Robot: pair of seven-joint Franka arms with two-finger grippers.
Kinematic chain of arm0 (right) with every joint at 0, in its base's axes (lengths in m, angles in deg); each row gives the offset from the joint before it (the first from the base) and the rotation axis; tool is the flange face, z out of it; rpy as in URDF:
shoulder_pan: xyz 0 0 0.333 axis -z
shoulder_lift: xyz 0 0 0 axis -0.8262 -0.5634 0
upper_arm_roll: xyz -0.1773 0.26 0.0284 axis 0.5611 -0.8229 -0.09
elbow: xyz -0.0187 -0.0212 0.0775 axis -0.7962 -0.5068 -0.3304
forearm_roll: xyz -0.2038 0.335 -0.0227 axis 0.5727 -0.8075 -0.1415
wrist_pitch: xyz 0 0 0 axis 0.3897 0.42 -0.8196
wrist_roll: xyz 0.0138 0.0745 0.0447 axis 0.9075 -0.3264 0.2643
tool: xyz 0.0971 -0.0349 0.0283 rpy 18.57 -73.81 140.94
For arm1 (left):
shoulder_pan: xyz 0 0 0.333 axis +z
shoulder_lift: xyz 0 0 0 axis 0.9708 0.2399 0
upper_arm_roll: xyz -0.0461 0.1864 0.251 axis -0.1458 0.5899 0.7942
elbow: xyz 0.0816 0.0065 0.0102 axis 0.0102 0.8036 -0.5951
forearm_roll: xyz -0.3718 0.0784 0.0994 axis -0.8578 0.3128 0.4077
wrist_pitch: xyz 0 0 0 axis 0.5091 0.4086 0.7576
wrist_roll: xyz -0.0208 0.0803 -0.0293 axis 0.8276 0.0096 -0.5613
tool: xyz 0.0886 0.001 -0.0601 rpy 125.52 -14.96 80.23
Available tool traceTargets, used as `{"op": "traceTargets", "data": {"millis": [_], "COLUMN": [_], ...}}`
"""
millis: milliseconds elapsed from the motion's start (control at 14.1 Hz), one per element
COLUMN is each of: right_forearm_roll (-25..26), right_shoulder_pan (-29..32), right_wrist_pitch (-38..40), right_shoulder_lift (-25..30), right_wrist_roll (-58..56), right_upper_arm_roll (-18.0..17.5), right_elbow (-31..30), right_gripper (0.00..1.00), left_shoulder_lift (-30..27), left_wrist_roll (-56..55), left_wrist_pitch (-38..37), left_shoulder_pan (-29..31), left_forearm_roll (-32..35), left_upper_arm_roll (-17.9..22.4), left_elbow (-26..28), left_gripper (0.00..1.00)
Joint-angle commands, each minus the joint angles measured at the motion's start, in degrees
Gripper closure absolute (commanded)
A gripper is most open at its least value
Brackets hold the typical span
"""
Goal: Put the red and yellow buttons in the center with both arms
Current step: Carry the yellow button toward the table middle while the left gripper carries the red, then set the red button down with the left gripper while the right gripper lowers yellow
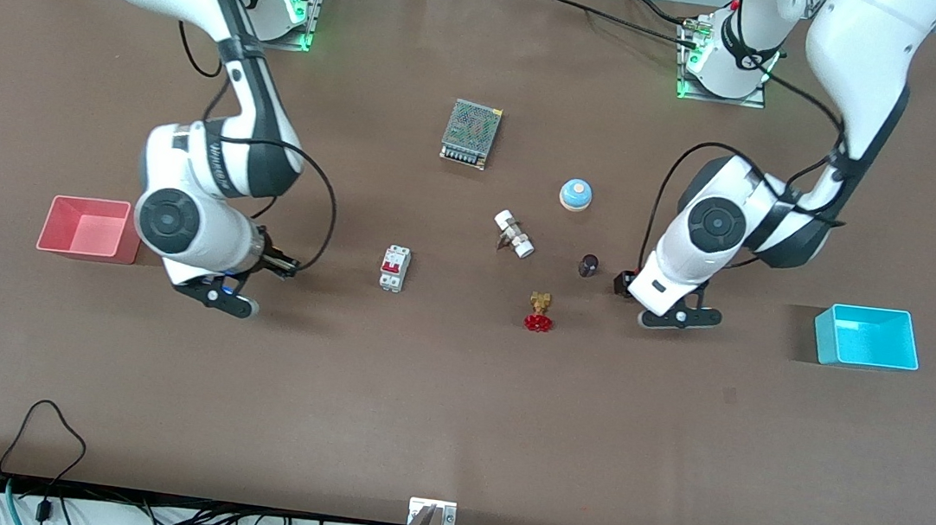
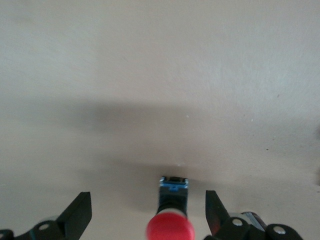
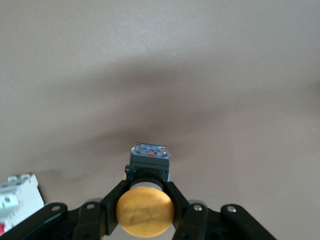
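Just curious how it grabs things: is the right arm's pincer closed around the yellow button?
Yes, in the right wrist view the right pincer has both fingers pressed against the sides of the yellow button.

My left gripper (image 2: 147,212) hangs over the brown tabletop (image 2: 160,75), its fingers (image 2: 77,212) spread wide. Between them, touching neither, sits the red button (image 2: 170,227), its black-and-blue base pointing away from me.
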Motion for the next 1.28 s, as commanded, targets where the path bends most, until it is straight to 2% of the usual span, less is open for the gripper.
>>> {"op": "traceTargets", "data": {"millis": [0, 213, 355, 426, 497, 568, 710, 923, 1065, 1206], "right_forearm_roll": [-2.2, -4.0, -4.2, -4.3, -4.8, -6.2, -7.5, -7.4, -7.4, -6.9], "right_shoulder_pan": [-1.5, -2.5, -2.7, -2.8, -2.8, -2.8, -2.5, 0.3, 1.9, 3.3], "right_wrist_pitch": [-2.5, -4.9, -5.5, -5.5, -5.4, -5.4, -2.4, 9.1, 12.9, 13.8], "right_shoulder_lift": [-3.5, -5.5, -6.3, -6.4, -6.3, -6.0, -4.9, -1.9, 1.2, 5.0], "right_wrist_roll": [3.3, 3.4, 3.4, 3.4, 3.8, 4.5, 5.1, 4.4, 1.4, -1.3], "right_upper_arm_roll": [0.7, 0.7, 0.6, 0.7, 0.7, 0.7, 0.9, 1.2, 1.3, 1.3], "right_elbow": [1.2, 1.2, 1.2, 1.2, 1.5, 1.6, 6.2, 14.4, 16.6, 16.6], "right_gripper": [0.68, 0.68, 0.68, 0.62, 0.19, 0.0, 0.0, 0.0, 0.0, 0.0], "left_shoulder_lift": [-5.9, -6.6, -6.6, -6.6, -6.6, -6.6, -6.6, -6.6, -8.5, -10.7], "left_wrist_roll": [1.1, 11.1, 19.6, 23.1, 26.4, 29.0, 33.6, 39.5, 40.2, 41.1], "left_wrist_pitch": [-8.8, -20.5, -27.3, -30.7, -34.4, -37.5, -44.5, -54.0, -55.3, -53.0], "left_shoulder_pan": [0.1, 0.3, 2.5, 3.4, 4.4, 4.6, 5.8, 8.9, 9.2, 6.7], "left_forearm_roll": [1.7, 1.6, 1.5, 1.0, 0.7, 0.7, -0.4, -4.7, -8.6, -11.7], "left_upper_arm_roll": [-0.3, 0.0, 0.0, 0.0, -0.1, -0.1, -0.4, -0.3, 0.9, 6.6], "left_elbow": [-3.5, -11.8, -17.9, -20.6, -23.9, -26.7, -32.2, -40.6, -40.7, -37.6], "left_gripper": [0.0, 0.0, 0.0, 0.0, 0.0, 0.0, 0.0, 0.0, 0.0, 0.0]}}
